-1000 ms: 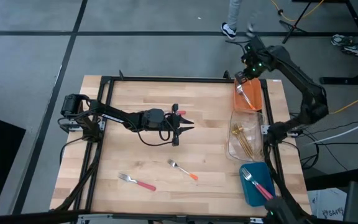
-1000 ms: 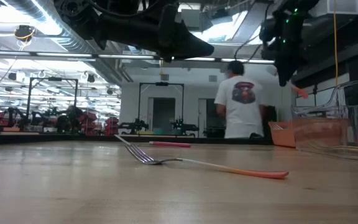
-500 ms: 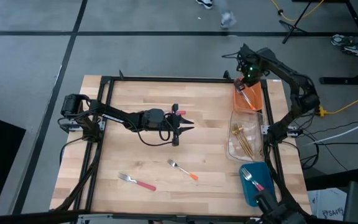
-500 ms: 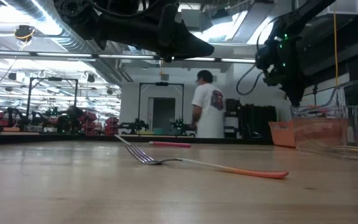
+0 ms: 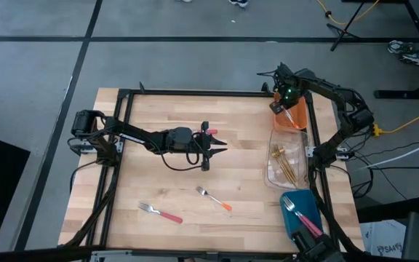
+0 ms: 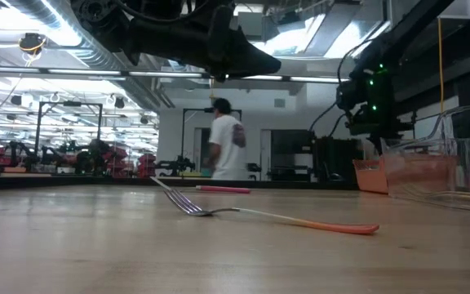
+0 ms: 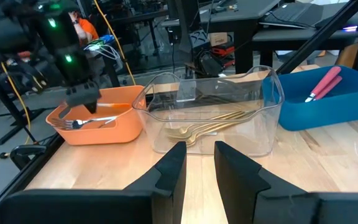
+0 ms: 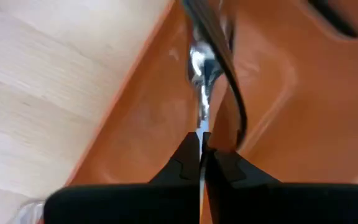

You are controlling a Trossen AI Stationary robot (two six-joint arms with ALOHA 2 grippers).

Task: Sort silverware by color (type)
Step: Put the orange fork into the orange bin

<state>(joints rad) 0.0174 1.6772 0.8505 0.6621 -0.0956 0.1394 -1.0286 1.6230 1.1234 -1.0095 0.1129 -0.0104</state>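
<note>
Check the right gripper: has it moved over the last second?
Yes. In the high view the right gripper has come down to the far-left corner of the orange bin. Its jaws are shut.

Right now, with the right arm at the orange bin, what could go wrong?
1. The right gripper, shut, sits low at the orange bin; pulling away could drag or tip the bin.
2. Two forks lie flat on the table; thin handles may slip when the left gripper picks them.
</note>
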